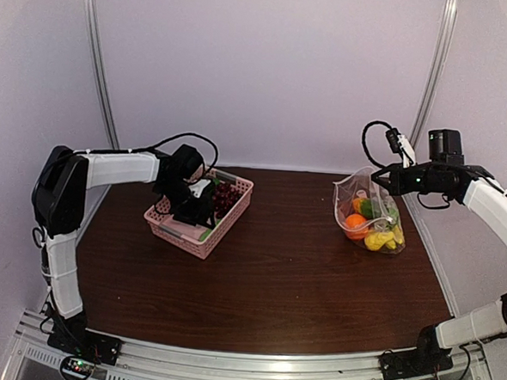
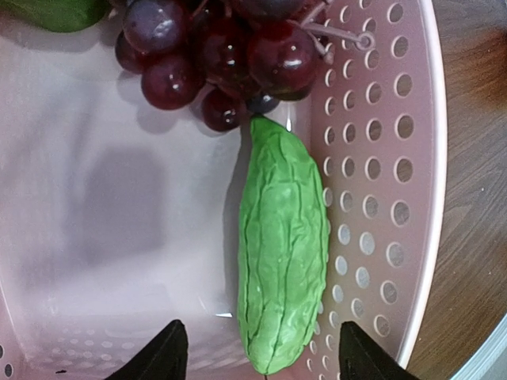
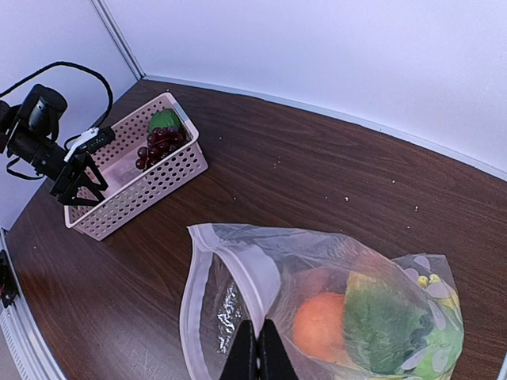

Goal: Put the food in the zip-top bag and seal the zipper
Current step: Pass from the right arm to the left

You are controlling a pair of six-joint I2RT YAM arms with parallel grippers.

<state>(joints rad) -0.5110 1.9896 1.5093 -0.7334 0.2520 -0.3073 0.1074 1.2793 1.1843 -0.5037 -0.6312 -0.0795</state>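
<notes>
My left gripper [image 2: 260, 360] is open inside the pink basket [image 1: 201, 232], its jaws either side of the near end of a ridged green vegetable [image 2: 281, 245], not touching it. Dark purple grapes [image 2: 218, 55] lie beyond it. My right gripper [image 3: 258, 355] is shut on the zipper [image 3: 242, 297] edge of the clear zip-top bag [image 3: 333, 305] and holds its mouth open at the right of the table [image 1: 368, 216]. Inside the bag are an orange [image 3: 321, 324], a green piece [image 3: 388, 324] and yellow pieces [image 1: 381, 239].
The pink basket sits left of centre on the dark wooden table [image 1: 282, 278]. Another green piece [image 3: 165, 120] lies at the basket's far end. A white back wall and metal posts [image 1: 98, 60] bound the table.
</notes>
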